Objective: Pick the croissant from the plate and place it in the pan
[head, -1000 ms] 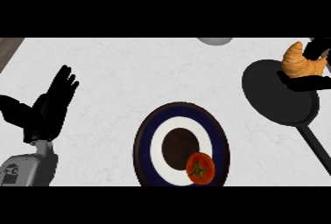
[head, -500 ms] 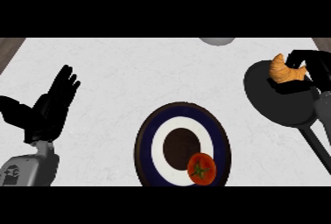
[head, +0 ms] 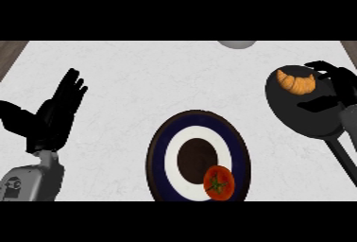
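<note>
Golden-brown crescent croissant: lies inside the round black frying pan, at about eleven o'clock of the pan's floor, near its rim.

Frying pan: sits at three o'clock on the white marbled counter, its long dark handle running toward five o'clock.

Right hand: black, over the pan's two o'clock edge, just beside the croissant; whether its fingers touch the croissant or are curled cannot be told, since black hand and black pan merge.

Left hand: black, on a grey forearm, at nine o'clock of the counter; fingers straight and close together, pointing up, thumb out to the side, holding nothing.

Round plate with a navy rim, white ring and dark brown centre: at six o'clock of the counter, well apart from the pan.

Red tomato with a green stem: rests on the plate at its five o'clock.

Pale grey rounded object: partly visible at twelve o'clock, cut by the upper edge.
</note>
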`<state>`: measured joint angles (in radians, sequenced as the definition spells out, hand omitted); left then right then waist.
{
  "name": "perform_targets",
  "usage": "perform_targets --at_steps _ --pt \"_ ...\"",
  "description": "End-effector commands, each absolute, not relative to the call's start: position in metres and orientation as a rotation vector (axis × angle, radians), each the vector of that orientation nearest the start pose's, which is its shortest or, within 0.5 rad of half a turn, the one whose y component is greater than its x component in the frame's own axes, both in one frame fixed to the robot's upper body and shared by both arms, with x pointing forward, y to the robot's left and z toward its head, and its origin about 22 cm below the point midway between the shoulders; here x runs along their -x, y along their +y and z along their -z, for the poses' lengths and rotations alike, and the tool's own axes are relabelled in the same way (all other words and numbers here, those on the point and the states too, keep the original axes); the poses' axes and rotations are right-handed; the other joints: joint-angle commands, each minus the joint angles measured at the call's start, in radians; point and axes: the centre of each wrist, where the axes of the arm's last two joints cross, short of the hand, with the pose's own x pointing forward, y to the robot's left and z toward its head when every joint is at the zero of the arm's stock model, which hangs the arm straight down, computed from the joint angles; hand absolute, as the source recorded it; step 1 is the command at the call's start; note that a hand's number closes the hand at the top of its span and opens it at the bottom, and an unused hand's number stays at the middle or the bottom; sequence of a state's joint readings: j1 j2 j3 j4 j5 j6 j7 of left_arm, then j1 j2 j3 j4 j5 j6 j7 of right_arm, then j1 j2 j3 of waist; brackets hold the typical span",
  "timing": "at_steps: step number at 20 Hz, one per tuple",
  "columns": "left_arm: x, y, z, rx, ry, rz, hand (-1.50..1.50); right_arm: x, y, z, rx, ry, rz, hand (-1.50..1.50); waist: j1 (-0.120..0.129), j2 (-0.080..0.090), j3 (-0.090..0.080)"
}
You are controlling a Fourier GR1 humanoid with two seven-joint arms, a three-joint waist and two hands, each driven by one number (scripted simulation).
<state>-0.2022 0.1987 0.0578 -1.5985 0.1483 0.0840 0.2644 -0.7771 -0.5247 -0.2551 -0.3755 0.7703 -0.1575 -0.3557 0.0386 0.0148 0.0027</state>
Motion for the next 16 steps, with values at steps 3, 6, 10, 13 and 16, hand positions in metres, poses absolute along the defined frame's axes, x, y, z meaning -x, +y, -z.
perform_targets --at_steps 3,6,10,13,16 --pt "-0.288 0.258 -0.061 -0.091 -1.532 -0.035 0.0 -0.381 -0.411 -0.045 0.807 -1.535 -0.591 -1.5 -0.02 -0.005 0.0" --pt "-0.286 0.262 -0.052 -0.095 -1.534 -0.028 0.0 -0.38 -0.432 -0.064 0.711 -1.609 -0.401 -1.5 -0.022 -0.003 0.0" --pt "-0.284 0.277 -0.06 -0.071 -1.52 -0.044 0.0 -0.35 -0.478 -0.068 0.585 -1.639 -0.226 -1.5 -0.024 -0.004 0.0" --pt "-0.279 0.285 -0.06 -0.087 -1.529 -0.028 0.0 -0.321 -0.512 -0.071 0.528 -1.656 -0.15 -1.5 -0.024 -0.006 0.0" --pt "-0.278 0.276 -0.055 -0.087 -1.518 -0.032 0.0 -0.278 -0.551 -0.072 0.427 -1.712 -0.126 -1.5 -0.03 -0.006 0.002"
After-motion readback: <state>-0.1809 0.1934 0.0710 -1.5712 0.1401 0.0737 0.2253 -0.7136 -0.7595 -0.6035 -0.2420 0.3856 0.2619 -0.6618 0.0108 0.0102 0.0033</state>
